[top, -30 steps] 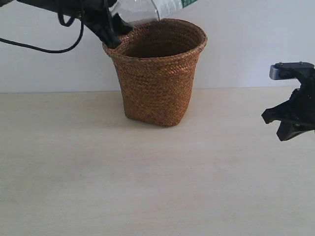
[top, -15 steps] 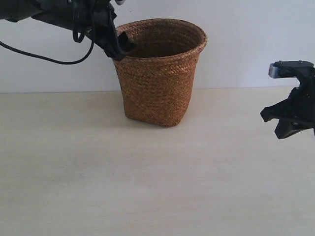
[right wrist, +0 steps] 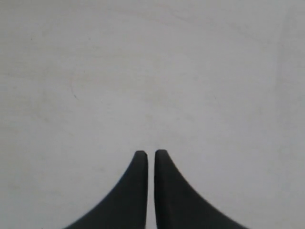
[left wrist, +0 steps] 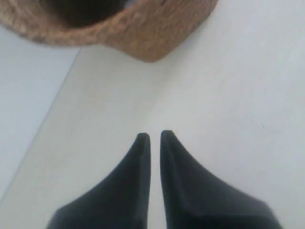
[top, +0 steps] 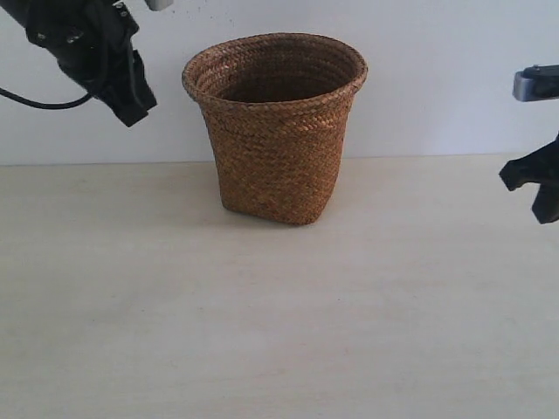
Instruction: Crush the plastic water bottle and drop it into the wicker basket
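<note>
The brown wicker basket (top: 278, 131) stands upright at the back middle of the table; its rim and side also show in the left wrist view (left wrist: 143, 33). The plastic water bottle is out of view in the current frames. My left gripper (top: 131, 105) hangs in the air left of the basket's rim, apart from it; in its wrist view the left gripper (left wrist: 152, 137) has its fingers nearly together with nothing between them. My right gripper (top: 534, 188) is at the far right edge, above the table; the right gripper (right wrist: 148, 153) is likewise shut on nothing.
The pale wooden table (top: 262, 314) runs to a white wall behind the basket. A black cable (top: 35, 100) trails from the left arm at the left edge.
The left gripper held the bottle over the basket rim a second ago; the bottle is now gone from view and the arm has drawn back to the left. The right gripper moved right.
</note>
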